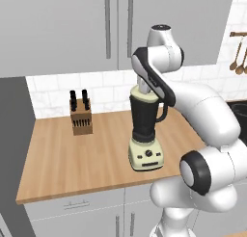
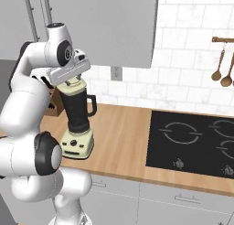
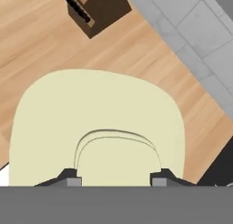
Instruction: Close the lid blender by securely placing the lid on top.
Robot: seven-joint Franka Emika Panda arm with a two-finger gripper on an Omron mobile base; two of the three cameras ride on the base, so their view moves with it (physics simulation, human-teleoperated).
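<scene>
- The lid point(image 3: 98, 127) is seen on the blender point(image 1: 144, 130) jar top, its knob clasped between the gripper point(image 3: 116, 177) fingers
- Seating is judged in hand; a release and straight lift are called for next

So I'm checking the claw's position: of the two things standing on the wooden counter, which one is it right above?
The blender, the tall dark jar on a cream base. The claw sits over its lid; the knife block stands apart to the side.

lid point(image 3: 98, 127) hiding blender jar; knife block point(image 3: 93, 9) cropped
</scene>
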